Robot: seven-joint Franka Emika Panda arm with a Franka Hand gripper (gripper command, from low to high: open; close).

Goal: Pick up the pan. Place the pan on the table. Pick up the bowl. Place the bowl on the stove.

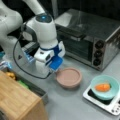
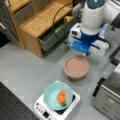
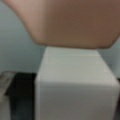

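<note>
The dusty-pink pan (image 1: 69,77) (image 2: 76,67) is held just above the grey table (image 1: 72,105) (image 2: 22,67) in both front views. My gripper (image 1: 55,71) (image 2: 83,53) is down at the pan's rim, where its white handle sticks out. In the wrist view the handle (image 3: 75,82) fills the middle below the pink pan (image 3: 72,22), and a dark gap separates it from a grey finger (image 3: 3,80) at the left, but the gripper is closed on the handle. The teal bowl (image 1: 104,87) (image 2: 58,96) sits on the white stove (image 1: 110,106) (image 2: 42,110) with an orange item inside.
A steel toaster oven (image 1: 92,37) (image 2: 110,97) stands beside the pan and stove. A wooden block-like top (image 1: 17,100) (image 2: 40,20) with a dark bin (image 2: 53,37) of small items lies on the arm's other side.
</note>
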